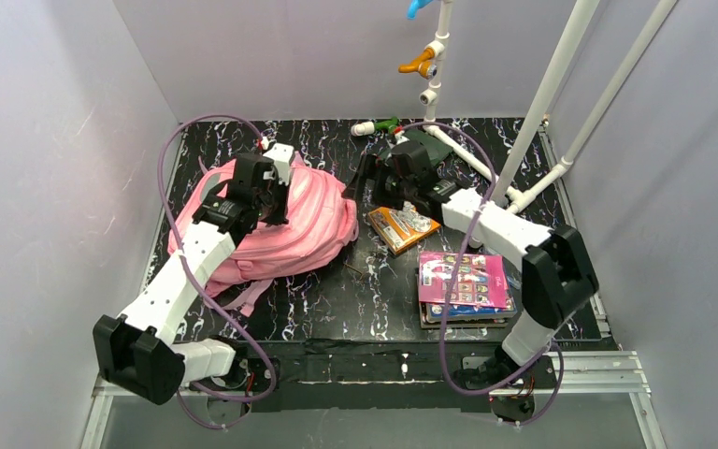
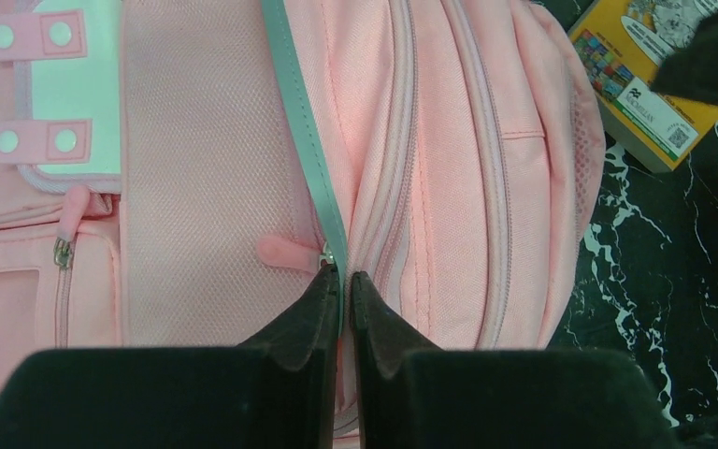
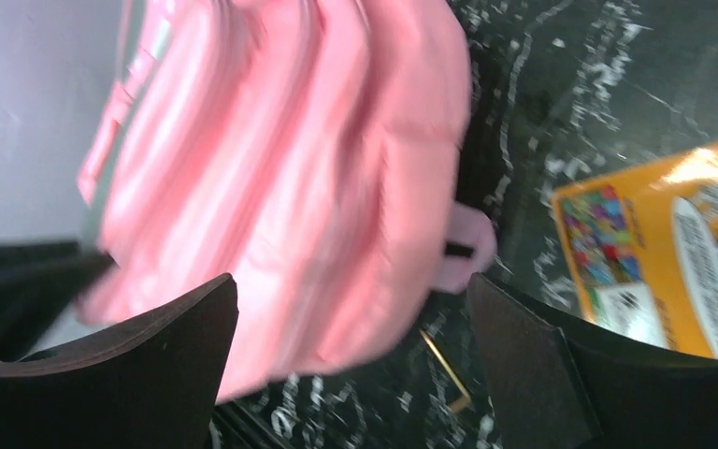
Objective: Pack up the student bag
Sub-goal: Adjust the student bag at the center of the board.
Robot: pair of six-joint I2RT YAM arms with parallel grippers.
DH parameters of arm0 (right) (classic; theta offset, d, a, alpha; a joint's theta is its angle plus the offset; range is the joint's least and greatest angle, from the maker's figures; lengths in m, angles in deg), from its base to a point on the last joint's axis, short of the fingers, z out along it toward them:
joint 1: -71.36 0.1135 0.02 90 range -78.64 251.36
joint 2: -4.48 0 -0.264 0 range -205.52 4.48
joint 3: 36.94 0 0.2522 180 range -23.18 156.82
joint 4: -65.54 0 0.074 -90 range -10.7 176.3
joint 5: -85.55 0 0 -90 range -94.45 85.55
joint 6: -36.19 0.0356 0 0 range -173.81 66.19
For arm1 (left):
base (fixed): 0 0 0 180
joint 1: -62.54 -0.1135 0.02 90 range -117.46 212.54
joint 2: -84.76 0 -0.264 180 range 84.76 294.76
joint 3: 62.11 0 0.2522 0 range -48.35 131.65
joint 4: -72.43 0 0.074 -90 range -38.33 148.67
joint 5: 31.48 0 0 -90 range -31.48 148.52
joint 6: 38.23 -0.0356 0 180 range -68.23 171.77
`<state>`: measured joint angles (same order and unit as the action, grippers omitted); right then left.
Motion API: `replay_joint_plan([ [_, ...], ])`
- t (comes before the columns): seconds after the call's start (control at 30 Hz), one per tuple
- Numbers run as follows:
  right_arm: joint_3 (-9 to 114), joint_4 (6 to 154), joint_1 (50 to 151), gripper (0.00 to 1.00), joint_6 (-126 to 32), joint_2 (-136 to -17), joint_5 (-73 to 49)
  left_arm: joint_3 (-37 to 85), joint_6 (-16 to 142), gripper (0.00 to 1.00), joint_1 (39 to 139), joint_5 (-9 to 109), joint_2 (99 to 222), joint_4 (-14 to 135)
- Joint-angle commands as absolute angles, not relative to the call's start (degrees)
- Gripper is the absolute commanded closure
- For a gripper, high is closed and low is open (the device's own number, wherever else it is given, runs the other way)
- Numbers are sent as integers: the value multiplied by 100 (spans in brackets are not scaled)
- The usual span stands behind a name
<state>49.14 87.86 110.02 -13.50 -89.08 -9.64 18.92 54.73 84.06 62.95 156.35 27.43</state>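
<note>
The left pincer [image 2: 343, 285] is pressed nearly shut on the front of the student bag [image 1: 308, 224], its black tips meeting just below a metal zip slider [image 2: 329, 258] where a grey-green stripe [image 2: 299, 122] runs into the thin slit between them; whether they pinch cloth cannot be told. The right pincer [image 3: 351, 281] gapes wide, holding nothing, hovering by the bag's rounded end. The tabletop [image 1: 374, 299] is black with white marble veining. The bag, soft bright-pink woven fabric with mesh panels, lies front-up on the tabletop's left half, its long axis running from near left to far right, the rounded end toward the centre and loose straps trailing at the near-left end. Its visible zip lines look closed, so the inside is hidden. A pale patch [image 2: 75, 84] with pink studded tabs sits on its front. On the right near side rests a flat stack of books [image 1: 463, 281] with a pink cover on top. Between that stack and the bag lies an orange rectangular printed box [image 1: 397, 227], apart from both. A thin bent brass-coloured wire [image 3: 449, 374] lies by the bag's edge.
</note>
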Motion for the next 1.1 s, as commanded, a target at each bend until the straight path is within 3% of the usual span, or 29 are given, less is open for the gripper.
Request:
replay_joint_plan([
  [0.0,5485,7904,10945,0,-367,-9619,-1430,1579,5424,100,8426,6038,15010,3596],
  [0.17,6208,7766,10899,0,-216,-10765,-2126,1336,5522,100,8425,5855,14704,3623],
  [0.33,5811,7113,11053,0,-281,-11028,-2682,1158,5667,100,8425,5544,14565,3637],
  [0.47,5432,6289,11049,21,9,-11004,-3048,1098,6056,100,8425,5547,14576,3540],
  [0.57,5417,6067,11018,47,135,-10968,-3034,1129,6569,52,8430,5738,14594,3332],
  [0.6,5390,5913,11001,63,218,-10936,-3007,1163,6829,39,8426,5936,14592,3196],
  [0.7,5353,5597,10897,89,412,-10871,-2894,1197,7583,9,8425,6181,14494,2737],
  [0.77,5420,5562,10821,99,455,-10864,-2835,1210,8134,2,8430,6351,14288,2411],
  [0.9,5817,6173,10770,96,-86,-10953,-3005,1135,9310,2,8425,6693,13905,1592],
  [0.97,5993,6930,10819,79,-822,-10912,-2953,927,10108,2,8425,6733,13720,1270],
  [1.07,5671,7420,10828,46,-1659,-10559,-2738,450,10986,2,8425,6535,13521,1027],
])
